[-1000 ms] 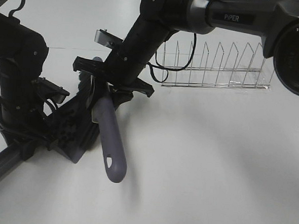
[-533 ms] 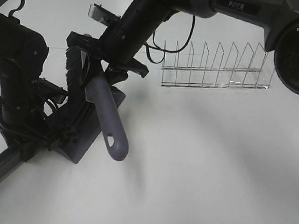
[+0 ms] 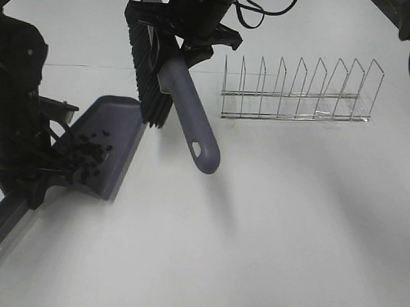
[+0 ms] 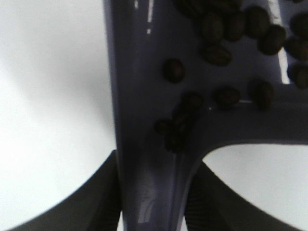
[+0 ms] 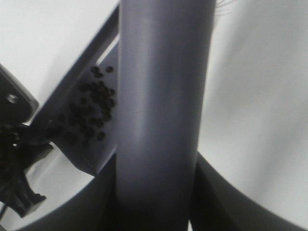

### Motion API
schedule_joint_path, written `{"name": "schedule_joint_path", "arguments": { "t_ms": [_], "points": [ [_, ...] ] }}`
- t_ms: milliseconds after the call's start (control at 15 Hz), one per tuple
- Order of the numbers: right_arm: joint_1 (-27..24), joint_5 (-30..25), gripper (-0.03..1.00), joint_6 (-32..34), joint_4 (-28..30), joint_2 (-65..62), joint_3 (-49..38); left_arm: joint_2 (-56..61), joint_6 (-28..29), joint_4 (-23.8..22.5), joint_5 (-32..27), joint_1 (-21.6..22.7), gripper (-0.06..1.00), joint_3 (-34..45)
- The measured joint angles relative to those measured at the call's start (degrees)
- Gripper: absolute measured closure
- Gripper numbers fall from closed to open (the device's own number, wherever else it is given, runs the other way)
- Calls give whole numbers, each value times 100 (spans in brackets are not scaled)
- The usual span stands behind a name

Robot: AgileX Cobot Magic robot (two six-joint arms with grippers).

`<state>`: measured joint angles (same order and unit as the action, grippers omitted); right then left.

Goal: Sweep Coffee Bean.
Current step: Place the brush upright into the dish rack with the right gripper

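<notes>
The grey-purple dustpan lies at the left with its handle pointing to the near left. The coffee beans lie as a dark cluster inside the pan, and show up close in the left wrist view and small in the right wrist view. My left gripper is shut on the dustpan handle. My right gripper is shut on the purple brush handle and holds the brush in the air behind the pan. Its black bristles hang just off the pan's far edge.
A wire dish rack stands at the back right. The white table stretches to the right and front of the pan. The left arm's black wrist and gripper are over the pan's handle and left side.
My right gripper has lifted the brush up and back, out of the dustpan. The beans now show uncovered in the pan. The left gripper keeps its hold on the dustpan handle.
</notes>
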<state>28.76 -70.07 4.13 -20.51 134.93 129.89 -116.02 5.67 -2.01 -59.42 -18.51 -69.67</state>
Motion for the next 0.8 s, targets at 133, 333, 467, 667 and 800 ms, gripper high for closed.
{"name": "schedule_joint_path", "arguments": {
  "t_ms": [133, 333, 467, 667, 800],
  "points": [
    [0, 0, 65, -17, 435, -464, -544, 435, 0, 201, 0, 166, 62, 0],
    [-6, -6, 65, -17, 1186, -1450, -1644, 1020, 0, 304, -6, 172, 62, 0],
    [-6, -6, 65, -34, 1828, -2212, -2441, 1192, 0, 355, -29, 172, 62, 0],
    [-11, -6, 65, 80, 2498, -3037, -3472, 1197, 0, 544, -29, 172, 62, 0],
    [-63, -46, 65, 344, 3025, -3587, -4572, 1203, 0, 619, 23, 172, 62, 0]
  ]
}}
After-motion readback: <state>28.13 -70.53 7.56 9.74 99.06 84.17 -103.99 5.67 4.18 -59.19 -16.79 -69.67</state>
